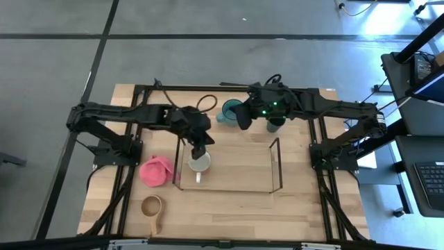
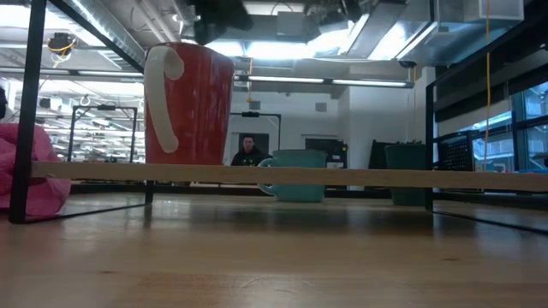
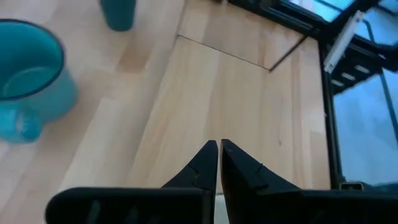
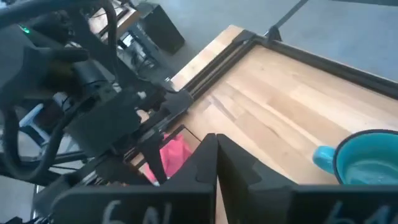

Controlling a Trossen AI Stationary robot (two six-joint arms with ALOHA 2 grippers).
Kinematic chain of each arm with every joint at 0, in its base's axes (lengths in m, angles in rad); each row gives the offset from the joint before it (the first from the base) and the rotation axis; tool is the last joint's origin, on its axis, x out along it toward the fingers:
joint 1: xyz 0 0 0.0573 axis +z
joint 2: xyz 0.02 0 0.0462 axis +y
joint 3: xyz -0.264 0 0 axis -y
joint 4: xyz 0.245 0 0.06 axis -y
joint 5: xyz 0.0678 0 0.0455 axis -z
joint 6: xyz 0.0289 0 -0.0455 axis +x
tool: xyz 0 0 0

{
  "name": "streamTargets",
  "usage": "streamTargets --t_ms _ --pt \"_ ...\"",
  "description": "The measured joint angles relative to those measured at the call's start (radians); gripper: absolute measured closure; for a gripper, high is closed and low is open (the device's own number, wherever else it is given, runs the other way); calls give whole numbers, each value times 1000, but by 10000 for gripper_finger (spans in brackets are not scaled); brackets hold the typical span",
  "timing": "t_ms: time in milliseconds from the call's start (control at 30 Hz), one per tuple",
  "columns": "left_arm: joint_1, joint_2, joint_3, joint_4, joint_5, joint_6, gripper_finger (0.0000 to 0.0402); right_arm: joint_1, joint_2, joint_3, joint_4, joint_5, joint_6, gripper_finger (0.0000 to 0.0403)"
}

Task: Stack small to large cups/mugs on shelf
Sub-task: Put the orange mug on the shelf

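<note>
The white-rimmed mug (image 1: pixel 199 163) stands upright on the left end of the black wire shelf (image 1: pixel 276 167); in the low view it shows as a reddish mug (image 2: pixel 188 103) on the shelf's board. My left gripper (image 1: pixel 198 150) is shut, right over the mug's far rim. The teal mug (image 1: pixel 230 109) stands on the table behind the shelf. My right gripper (image 1: pixel 243 119) is shut and hovers next to it. The dark green cup (image 1: pixel 275 126) stands under the right arm. The wooden long-handled cup (image 1: pixel 152 207) lies at the near left. My left gripper comes at the white-rimmed mug from above, its shut fingers (image 2: pixel 218 21) pointing slantwise past the mug's rim (image 2: pixel 201 47). I cannot tell whether they touch the rim. The mug stands upright on the shelf.
A pink lumpy item (image 1: pixel 156 170) lies on the table just left of the shelf. The shelf's middle and right part (image 1: pixel 239 167) holds nothing. The black metal frame (image 1: pixel 319 139) edges the table. A person (image 2: pixel 248 150) shows in the room beyond.
</note>
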Motion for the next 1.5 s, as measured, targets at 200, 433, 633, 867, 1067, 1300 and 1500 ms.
streamTargets --t_ms 200,433,633,867,1067,1300,1500 --pt "9 118 105 -78 125 61 388 0 0 -1 -60 2 20 393" --pt "4 217 160 -183 184 111 388 0 3 -1 -66 2 18 393" --pt "4 248 193 -187 219 141 388 0 3 -1 -68 2 16 393" --pt "4 248 194 -193 233 142 388 0 3 -1 -69 2 16 393" --pt "4 248 194 -213 232 141 388 0 3 -1 -70 2 18 393" --pt "0 248 194 -173 160 149 388 0 3 -2 -81 2 16 393" --pt "-9 267 193 -187 132 143 388 0 3 -2 -120 9 12 393"
